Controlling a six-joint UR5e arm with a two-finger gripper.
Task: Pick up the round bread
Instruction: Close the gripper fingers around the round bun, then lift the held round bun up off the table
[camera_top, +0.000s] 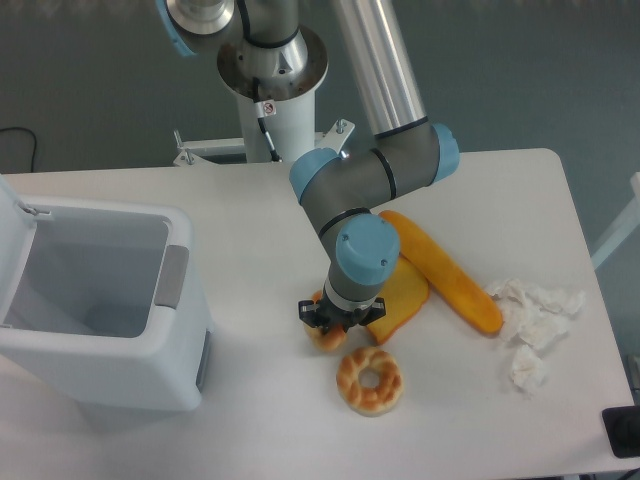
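A single fixed camera looked down from high in front of the white rectangular table (250, 215), facing the arm's base, at moderate range.

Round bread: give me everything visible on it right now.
The round bread is mostly hidden under the pincer: only a golden-orange, glossy lower-left edge with paler rim shows. It sits flat on the white table, the pincer's dark fingers closed in around it. The toast slice is beside it on the right, the ring-shaped bread just in front, apart.
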